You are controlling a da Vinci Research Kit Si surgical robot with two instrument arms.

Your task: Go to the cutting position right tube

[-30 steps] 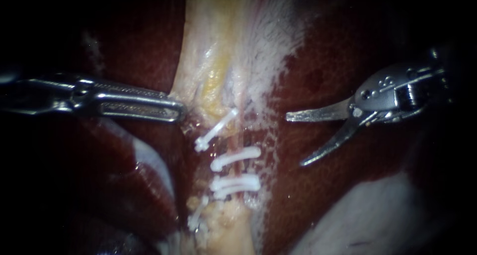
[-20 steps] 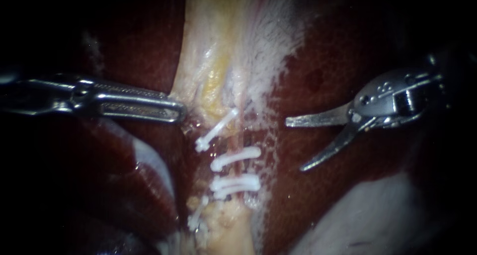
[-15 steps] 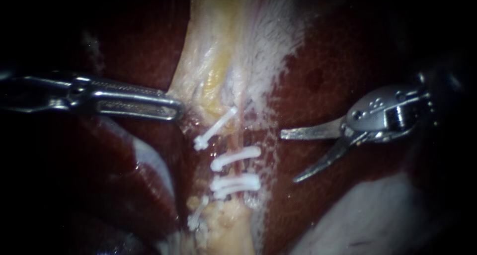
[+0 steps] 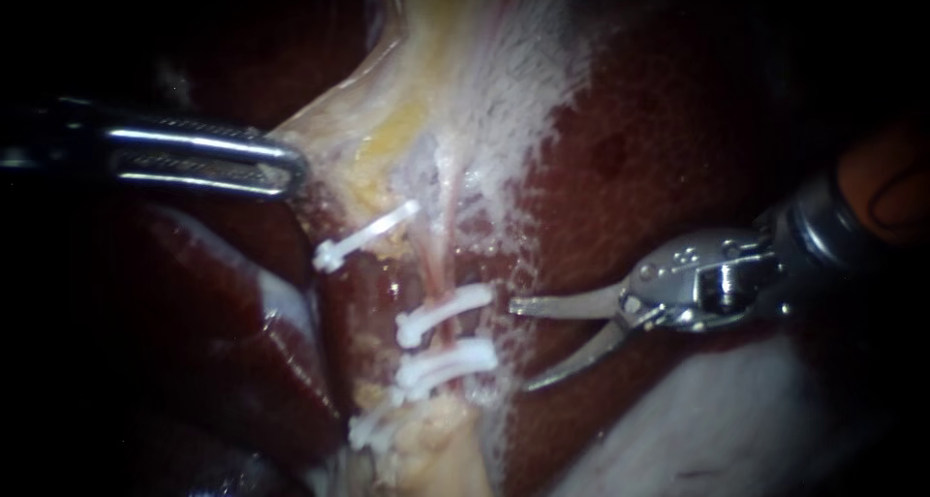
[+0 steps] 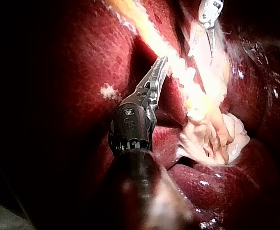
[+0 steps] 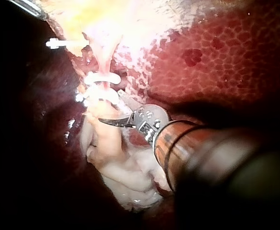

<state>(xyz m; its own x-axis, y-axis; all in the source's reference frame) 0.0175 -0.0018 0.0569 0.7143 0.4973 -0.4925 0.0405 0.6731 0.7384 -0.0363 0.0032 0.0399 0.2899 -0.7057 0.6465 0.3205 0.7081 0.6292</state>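
Observation:
In the endoscope view a thin pink tube point(image 4: 438, 255) runs down the pale tissue of the gallbladder point(image 4: 455, 80), with two white clips point(image 4: 444, 313) point(image 4: 448, 359) across it. Another clip point(image 4: 366, 235) sits on the strand to its left. My right instrument point(image 4: 520, 345) has its blades open, their tips just right of the two clips and apart from the tube. My left instrument point(image 4: 286, 168) is shut on the pale tissue edge and holds it stretched leftward. The right wrist view shows the open blades point(image 6: 113, 111) beside the clipped tube point(image 6: 101, 62). The left wrist view shows my left instrument point(image 5: 158, 72) against the pale strand.
Dark red liver point(image 4: 659, 119) lies around the pale strip on both sides. A fourth clip point(image 4: 373, 421) sits low beside yellowish fatty tissue point(image 4: 441, 449). Whitish tissue point(image 4: 717, 419) lies under the right instrument's shaft. My right instrument point(image 5: 208, 14) shows far ahead in the left wrist view.
My right instrument has moved left and down, close to the two clips, blades still open. My left instrument has pulled the pale tissue leftward, swinging the upper-left clip away from the pink tube.

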